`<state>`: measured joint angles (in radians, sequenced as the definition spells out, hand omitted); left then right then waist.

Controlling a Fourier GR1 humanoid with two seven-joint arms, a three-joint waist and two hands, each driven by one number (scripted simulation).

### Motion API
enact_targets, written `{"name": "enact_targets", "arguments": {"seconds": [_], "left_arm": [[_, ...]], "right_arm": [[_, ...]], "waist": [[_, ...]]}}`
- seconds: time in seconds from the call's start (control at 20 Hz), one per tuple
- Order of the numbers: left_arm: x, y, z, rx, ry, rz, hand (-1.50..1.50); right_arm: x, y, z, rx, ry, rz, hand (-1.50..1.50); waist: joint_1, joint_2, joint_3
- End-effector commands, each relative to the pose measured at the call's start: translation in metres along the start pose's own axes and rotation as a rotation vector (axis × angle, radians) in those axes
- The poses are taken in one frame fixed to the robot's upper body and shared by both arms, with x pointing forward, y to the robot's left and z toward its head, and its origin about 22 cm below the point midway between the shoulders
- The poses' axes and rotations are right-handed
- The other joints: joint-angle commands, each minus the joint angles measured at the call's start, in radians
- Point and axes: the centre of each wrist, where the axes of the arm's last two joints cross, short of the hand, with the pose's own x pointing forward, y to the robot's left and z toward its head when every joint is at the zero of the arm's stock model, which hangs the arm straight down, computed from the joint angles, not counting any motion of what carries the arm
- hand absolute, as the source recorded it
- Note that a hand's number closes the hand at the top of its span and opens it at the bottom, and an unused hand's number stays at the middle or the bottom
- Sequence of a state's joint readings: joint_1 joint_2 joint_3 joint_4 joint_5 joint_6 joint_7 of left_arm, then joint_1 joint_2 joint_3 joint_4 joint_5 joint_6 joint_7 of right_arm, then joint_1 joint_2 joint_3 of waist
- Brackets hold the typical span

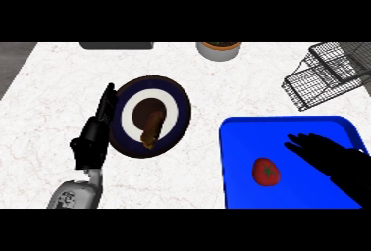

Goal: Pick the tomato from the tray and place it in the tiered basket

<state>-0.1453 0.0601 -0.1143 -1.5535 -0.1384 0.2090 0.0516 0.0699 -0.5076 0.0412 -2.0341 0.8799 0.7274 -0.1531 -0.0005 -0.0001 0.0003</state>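
White marbled counter (43, 98) carries a glossy blue tray (239, 142) with the round red tomato (266, 171) lying on it, the right hand (333, 159) hovering just beside it with fingers straight and empty, a wire basket (326, 73) beyond, left hand (98, 130) flat beside a dark plate (181, 108).

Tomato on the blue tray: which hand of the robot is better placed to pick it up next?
The right hand. It is open over the blue tray, just right of the tomato. The left hand rests beside the plate, far from the tray.
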Motion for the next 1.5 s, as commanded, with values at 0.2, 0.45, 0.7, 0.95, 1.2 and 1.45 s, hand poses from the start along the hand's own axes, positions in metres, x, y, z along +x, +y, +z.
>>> {"name": "enact_targets", "arguments": {"seconds": [0.2,0.45,0.7,0.95,1.2,1.45], "left_arm": [[0.002,0.009,0.01,0.003,-0.011,-0.005,0.0],[0.003,0.014,0.005,-0.005,-0.012,0.005,0.0],[0.003,0.022,-0.011,-0.008,-0.009,-0.012,0.0],[-0.004,-0.003,0.005,0.007,-0.006,0.005,0.0],[-0.006,0.006,0.009,-0.002,-0.015,0.003,0.0],[0.003,-0.002,0.015,0.018,-0.006,-0.002,0.0]], "right_arm": [[-0.011,0.023,-0.022,0.005,-0.04,-0.038,-1.5],[-0.009,0.031,-0.02,0.034,-0.053,-0.044,-1.5],[0.016,0.017,-0.033,0.034,-0.061,-0.039,-1.5],[0.027,0.034,-0.043,0.07,-0.047,-0.056,-1.5],[0.013,0.04,-0.038,0.073,-0.037,-0.039,-1.5],[0.014,0.041,-0.072,0.105,-0.032,-0.059,-1.5]], "waist": [[0.001,-0.001,0.0],[0.0,-0.001,0.0],[-0.001,0.0,-0.001],[-0.001,-0.001,0.0],[-0.001,-0.001,0.0],[0.003,0.0,0.0]]}}
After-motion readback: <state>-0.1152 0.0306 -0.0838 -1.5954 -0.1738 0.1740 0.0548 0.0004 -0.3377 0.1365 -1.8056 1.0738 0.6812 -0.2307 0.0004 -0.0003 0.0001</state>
